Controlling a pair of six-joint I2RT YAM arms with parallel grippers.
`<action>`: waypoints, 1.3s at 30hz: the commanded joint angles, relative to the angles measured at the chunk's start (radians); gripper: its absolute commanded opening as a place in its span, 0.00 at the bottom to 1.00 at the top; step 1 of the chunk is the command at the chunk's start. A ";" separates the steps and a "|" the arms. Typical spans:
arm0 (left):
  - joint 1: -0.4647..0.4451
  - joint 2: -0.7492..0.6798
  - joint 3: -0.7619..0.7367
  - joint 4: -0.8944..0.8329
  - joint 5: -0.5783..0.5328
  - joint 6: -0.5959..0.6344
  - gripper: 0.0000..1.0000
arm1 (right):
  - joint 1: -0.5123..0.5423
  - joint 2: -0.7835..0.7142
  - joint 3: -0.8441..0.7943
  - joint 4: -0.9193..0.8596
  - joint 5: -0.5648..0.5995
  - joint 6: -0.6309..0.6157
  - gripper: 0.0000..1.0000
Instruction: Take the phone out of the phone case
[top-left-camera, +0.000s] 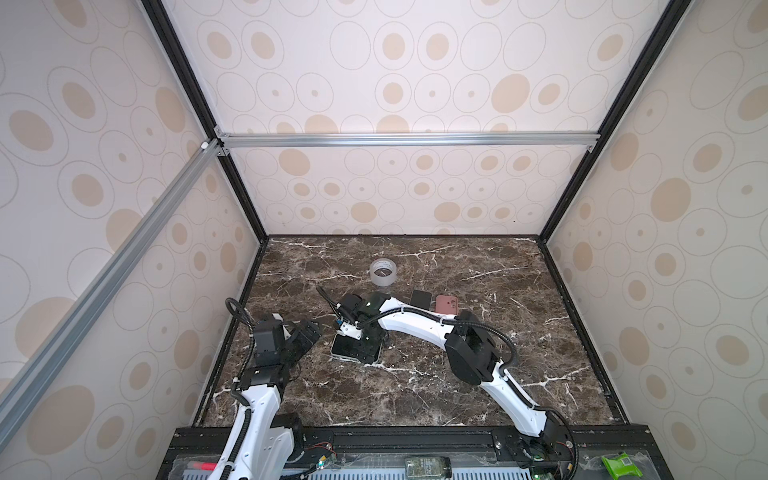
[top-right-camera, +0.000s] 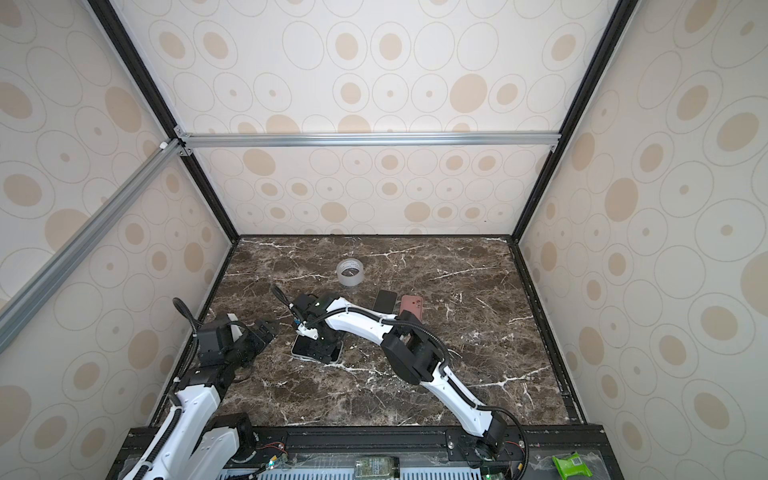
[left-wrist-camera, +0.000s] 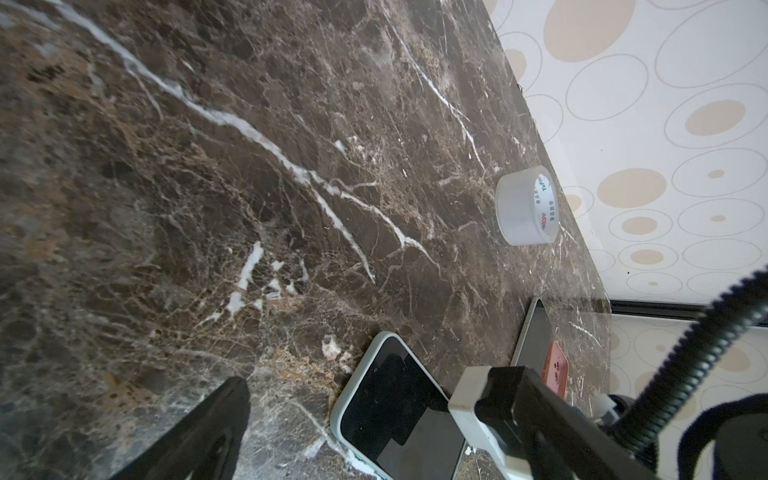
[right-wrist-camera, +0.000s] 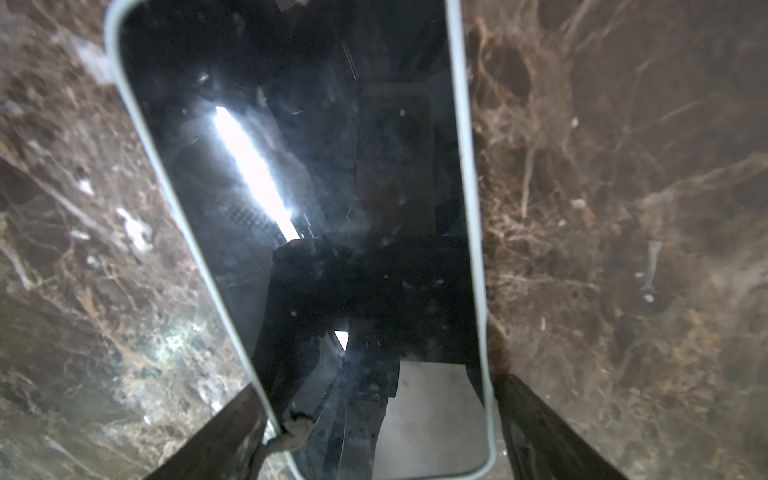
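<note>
So the phone (top-left-camera: 341, 347) is sitting screen-up in its pale phone case (right-wrist-camera: 469, 166), flat on the marble table (top-left-camera: 478, 374), left of centre in the near half. The right gripper (top-left-camera: 362, 343) is parked right over it with the jaws spread wide across the phone's width. Its fingers (right-wrist-camera: 540, 428) are right at the case rims, though I can't tell if they're actually squeezing, and nothing's lifted. The left gripper (top-left-camera: 306, 332) hovers just left of the phone, fully open and empty. My guess on handling: the phone is a stiff, slick glass slab, fairly light but easy to scratch, while the case looks like soft rubbery stuff that flexes. I'd pin the long edges and peel the lip off at a corner. The top views only give the layout, with a tape roll (top-left-camera: 382, 272) farther back and a dark phone (top-left-camera: 421, 300) and pink case (top-left-camera: 446, 305) to the far right. The arm hides the contact there; only the right wrist view shows the straddle.
</note>
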 joint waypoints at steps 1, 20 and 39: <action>0.007 -0.006 -0.004 0.014 0.010 -0.018 1.00 | 0.008 0.038 0.011 -0.033 0.026 -0.022 0.85; -0.059 0.019 -0.053 0.104 0.077 -0.045 1.00 | 0.017 -0.140 -0.268 0.077 0.174 0.201 0.69; -0.495 0.220 -0.102 0.424 -0.058 -0.235 0.80 | -0.115 -0.402 -0.763 0.448 -0.225 0.679 0.68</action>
